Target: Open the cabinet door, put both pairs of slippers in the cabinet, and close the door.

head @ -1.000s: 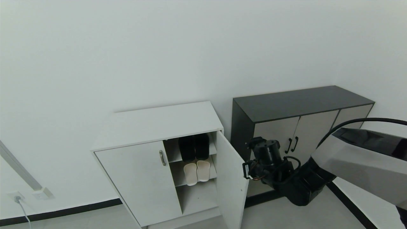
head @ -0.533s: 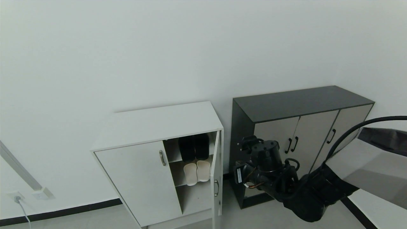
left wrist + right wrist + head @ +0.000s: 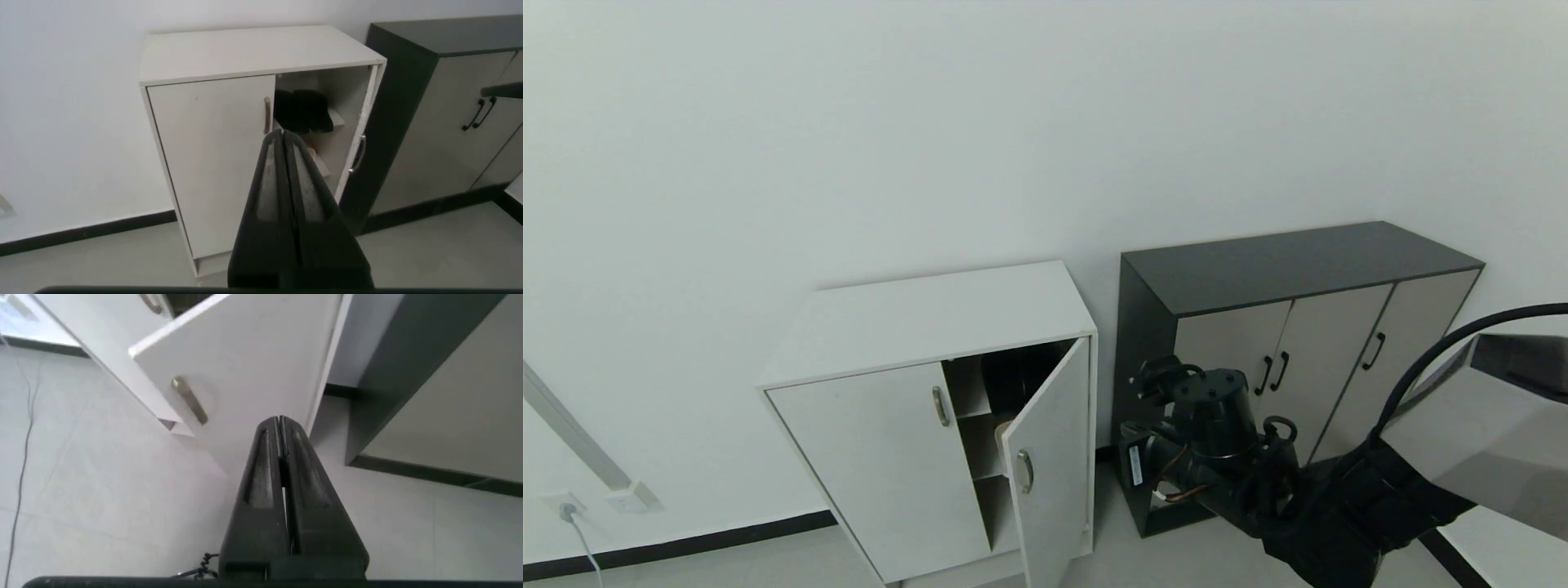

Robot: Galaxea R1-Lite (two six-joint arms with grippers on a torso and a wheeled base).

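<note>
White laminate cabinet (image 3: 923,318) stands on the floor (image 3: 1176,555) against the wall (image 3: 1013,122), touching or just beside a dark cabinet (image 3: 1298,261) on its right. It has two tall doors, each with its long axis upright.

Left door (image 3: 882,465) — shut flat, with a slim metal handle (image 3: 940,406) set upright near its inner edge.

Right door (image 3: 1049,441) — hinged on its right edge and standing partly open. Its free edge swings out toward the robot, so the outer face looks forward and to the right. Its own handle (image 3: 1024,471) is a short upright metal bar close to the free edge. A narrow gap between the two doors shows the shelves inside.

Black slippers (image 3: 306,110) sit as a pair on the upper shelf, side by side and touching, long axes running from the front of the shelf to the back. On the shelf below, a pale pair (image 3: 321,166) shows in part, lying the same way; the door and the left hand hide the rest. Which way the toes point I cannot tell.

Right hand (image 3: 280,423) — its two fingers are pressed together with nothing between them. It hangs low in front of the dark cabinet's left end, aimed at the right door's outer face; the head view shows it apart from the door.

Left hand (image 3: 283,133) — fingers likewise closed flat against each other and empty, held well back from the white cabinet and pointing at the gap between the doors.
</note>
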